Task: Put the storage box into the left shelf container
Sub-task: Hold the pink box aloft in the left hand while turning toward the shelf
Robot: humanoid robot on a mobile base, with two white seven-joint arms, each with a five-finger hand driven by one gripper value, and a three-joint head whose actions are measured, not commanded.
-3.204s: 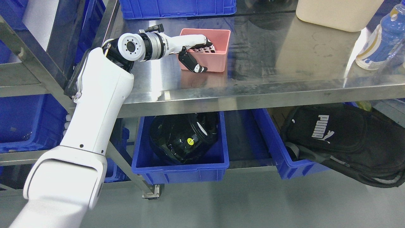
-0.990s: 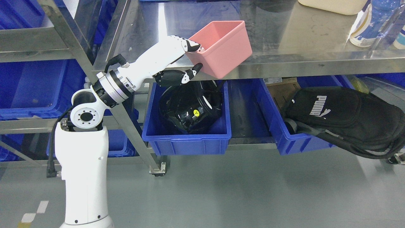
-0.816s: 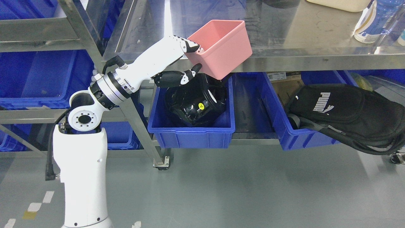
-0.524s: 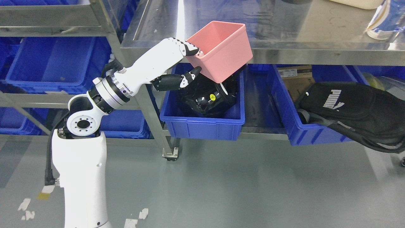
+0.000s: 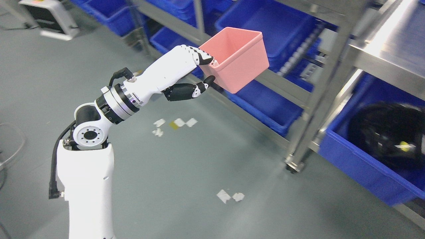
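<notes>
My left hand (image 5: 206, 71) is shut on the near left rim of an empty pink storage box (image 5: 237, 59), fingers over the rim and thumb under it. I hold the box in the air, tilted, in front of the left shelf. Blue shelf containers (image 5: 265, 104) sit on the shelf levels behind and below the box. The right arm is out of view.
A steel shelf post (image 5: 323, 89) with a caster foot (image 5: 294, 166) stands to the right of the box. A blue bin (image 5: 362, 166) holding a black helmet (image 5: 388, 136) sits under the steel table at far right. Grey floor with tape scraps (image 5: 176, 123) lies below.
The whole picture has swung left, so the camera has turned: the table and helmet bin moved to the right edge and the left shelf came into view. The hand still holds the pink box.
</notes>
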